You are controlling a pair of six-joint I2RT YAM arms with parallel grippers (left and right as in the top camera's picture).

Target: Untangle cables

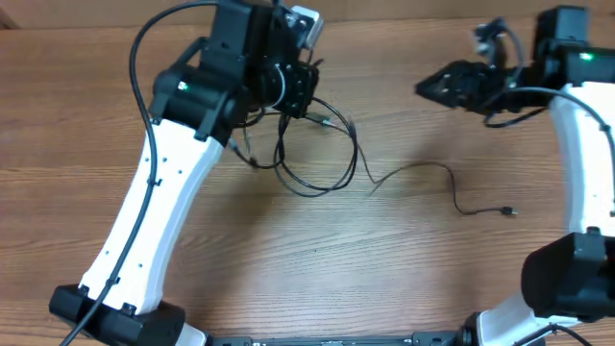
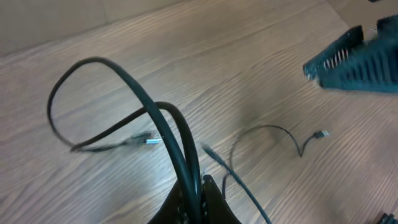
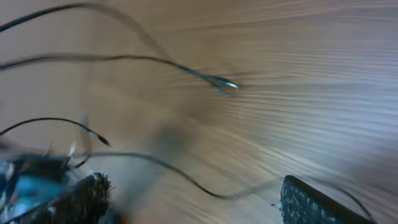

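My left gripper (image 1: 291, 96) (image 2: 194, 194) is shut on a black cable (image 2: 163, 118) and holds it above the table. The cable hangs in loops (image 1: 322, 154) below the gripper. A silver-tipped plug (image 2: 149, 142) lies among the loops. A second, thinner cable (image 1: 437, 171) lies apart on the table to the right, with a small plug end (image 1: 509, 211). It also shows in the left wrist view (image 2: 267, 128). My right gripper (image 1: 430, 86) (image 3: 193, 185) is open and empty above the table at the far right. A thin cable (image 3: 186, 174) runs beneath it, and a silver plug (image 3: 224, 83) lies beyond.
The wooden table (image 1: 317, 269) carries only the cables. The left arm's white link (image 1: 159, 202) crosses the left side. The right arm (image 1: 586, 125) stands along the right edge. The right gripper's finger (image 2: 354, 62) shows in the left wrist view.
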